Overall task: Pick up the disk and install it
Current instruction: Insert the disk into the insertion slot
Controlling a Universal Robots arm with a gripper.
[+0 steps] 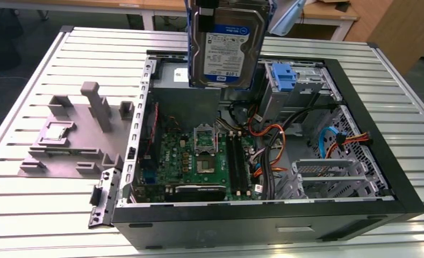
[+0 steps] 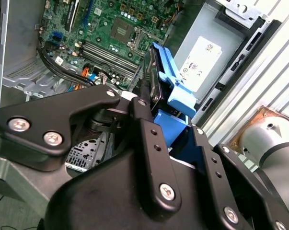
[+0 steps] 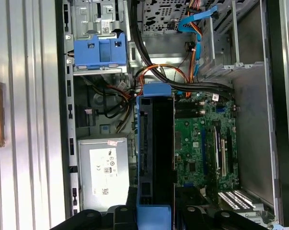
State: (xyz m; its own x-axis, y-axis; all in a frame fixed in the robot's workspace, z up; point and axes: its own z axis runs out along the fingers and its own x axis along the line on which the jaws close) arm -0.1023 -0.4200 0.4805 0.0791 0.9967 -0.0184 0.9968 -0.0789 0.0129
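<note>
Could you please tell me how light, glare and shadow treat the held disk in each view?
Exterior view: light is even, the pale slatted metal table reads bright, and the silver-grey labelled disk in its blue plastic carrier shows no strong glare. First wrist view: the disk, edge-on, is a dark band. Second wrist view: the black hand gripping it sits dark in the foreground.

You'll find a white-and-blue label [image 1: 228, 51] on the disk [image 1: 222, 19] and a white sticker [image 3: 107, 175] on the power supply [image 3: 86, 191]; only the disk's large print can be read.
</note>
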